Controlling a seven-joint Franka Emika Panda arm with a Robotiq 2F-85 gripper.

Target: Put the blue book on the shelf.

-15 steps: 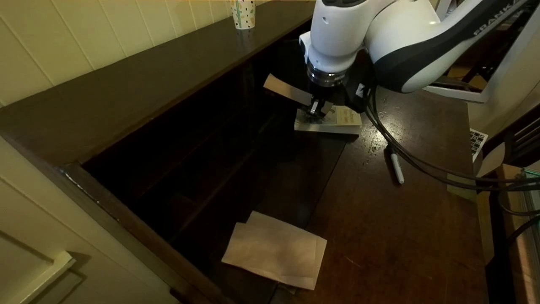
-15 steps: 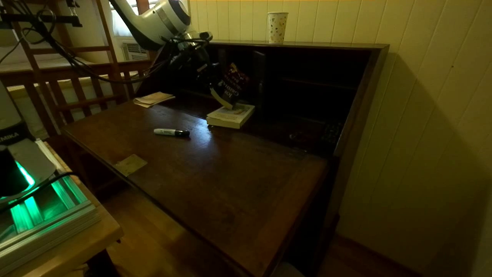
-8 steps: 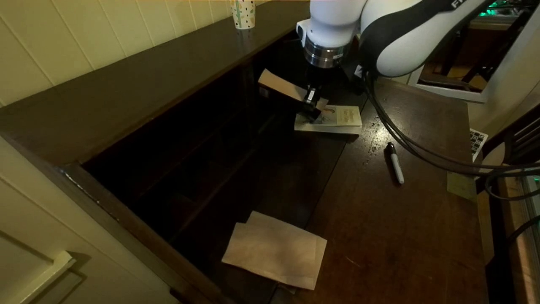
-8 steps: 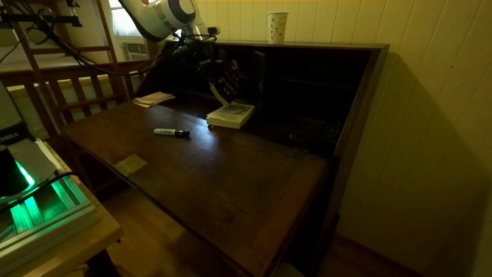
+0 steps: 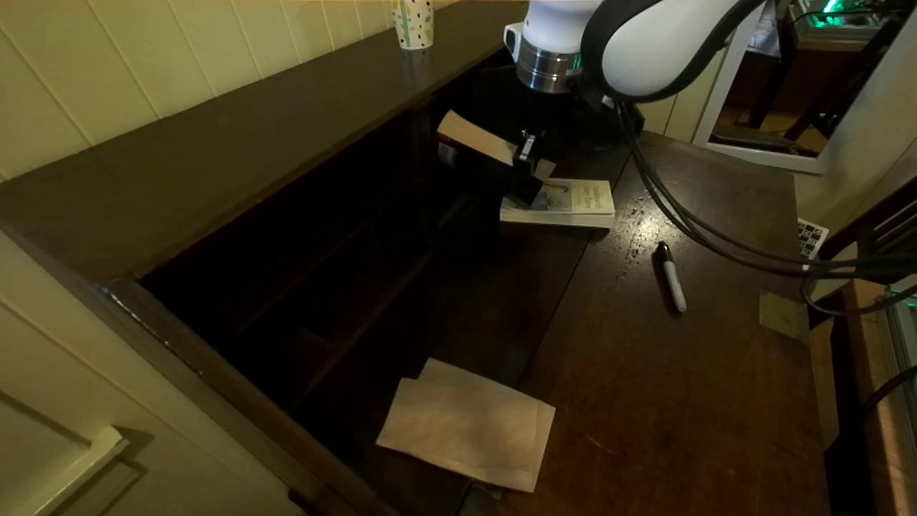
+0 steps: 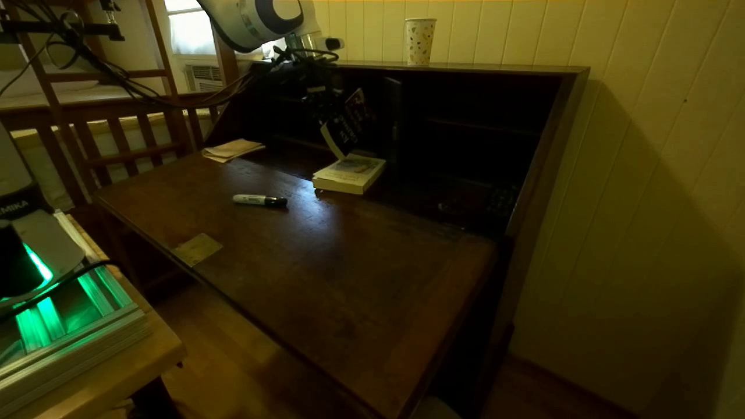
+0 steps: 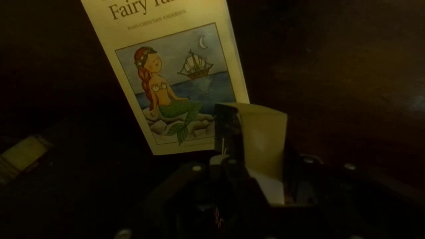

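The blue book, dark-covered with pale page edges, hangs tilted in my gripper, whose fingers press on its two covers. In an exterior view its page edge slants up towards the cubbies. Another exterior view shows the lettered cover of the blue book in front of the dark openings. The wrist view has the blue book's pages between the dark fingers of my gripper. Behind it runs the shelf, a dark-brown unit with a flat top board; its cubbies are mostly lost in shadow.
Just under the held book lies a thick white book with a mermaid cover; whether they touch I cannot tell. A marker, paper sheets and a spotted cup are around. An upright panel stands before the cubbies.
My gripper has risen a little and shifted back with the blue book still in it. More of the white book's cover shows in an exterior view. The grip looks the same.
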